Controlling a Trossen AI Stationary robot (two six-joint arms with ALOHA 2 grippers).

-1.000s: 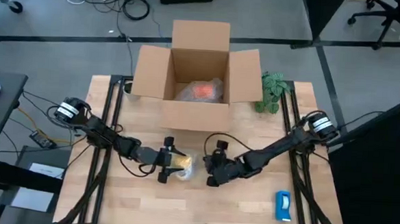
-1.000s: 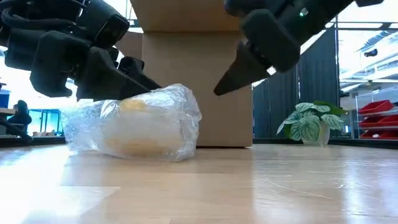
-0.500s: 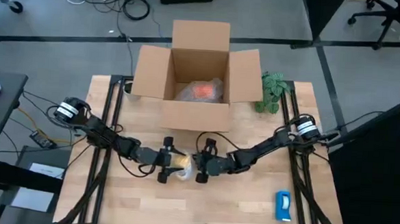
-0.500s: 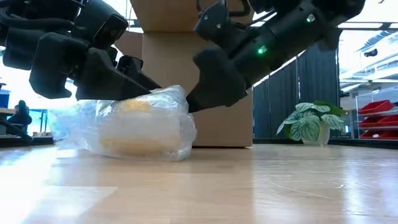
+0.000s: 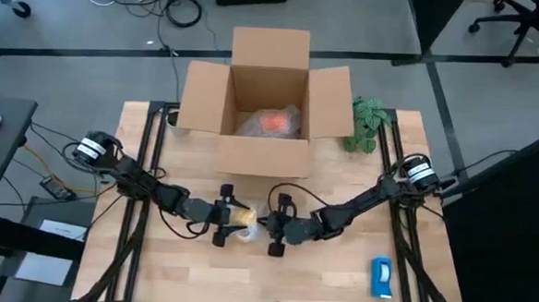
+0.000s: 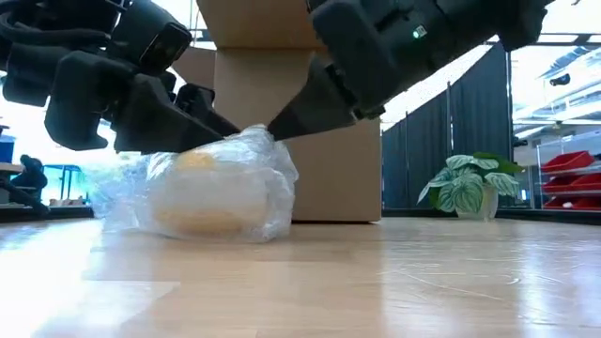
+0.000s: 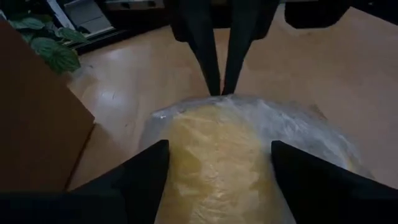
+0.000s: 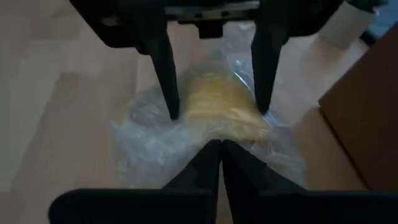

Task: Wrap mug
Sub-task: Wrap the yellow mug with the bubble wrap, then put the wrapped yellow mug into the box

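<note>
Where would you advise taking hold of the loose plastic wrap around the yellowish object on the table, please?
Probably at the wrap's gathered peak on its right end, from the right and above. The film bunches into a thin ridge there, while the rounded body is already straddled by the left gripper. The right gripper's fingers are nearly closed on that ridge.

An open cardboard box (image 5: 261,102) stands at the upper centre of the wooden counter (image 5: 337,275), a potted plant (image 5: 367,122) just right, a blue-and-white object (image 5: 381,276) lower right.

Left gripper (image 5: 232,220) holds its fingers spread wide; right gripper (image 5: 267,228), facing it, seems pinched closed.
</note>
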